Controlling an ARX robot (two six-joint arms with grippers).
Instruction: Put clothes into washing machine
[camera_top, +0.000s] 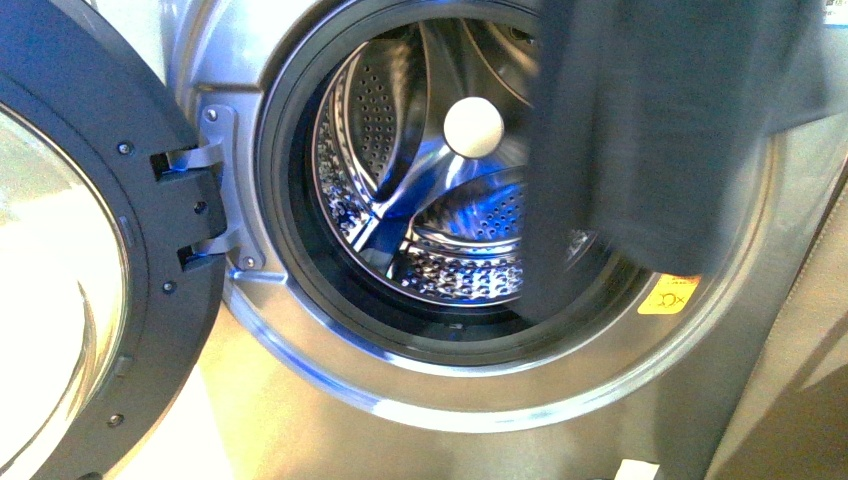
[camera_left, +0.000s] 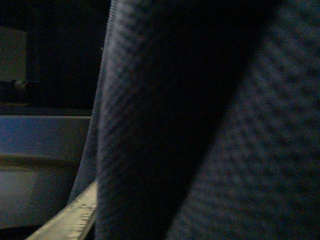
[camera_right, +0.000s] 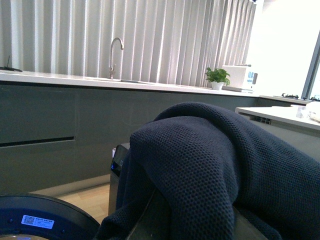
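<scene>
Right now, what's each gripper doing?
Left gripper: cannot tell; clothes fill its view.
Right gripper: cannot tell; clothes draped over it hide the jaws.

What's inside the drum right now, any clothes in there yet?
The drum shows bare perforated steel and a white round thing at the back, with nothing lying in it. The clothes hang in front and cover its right side, so that part is unseen.
</scene>
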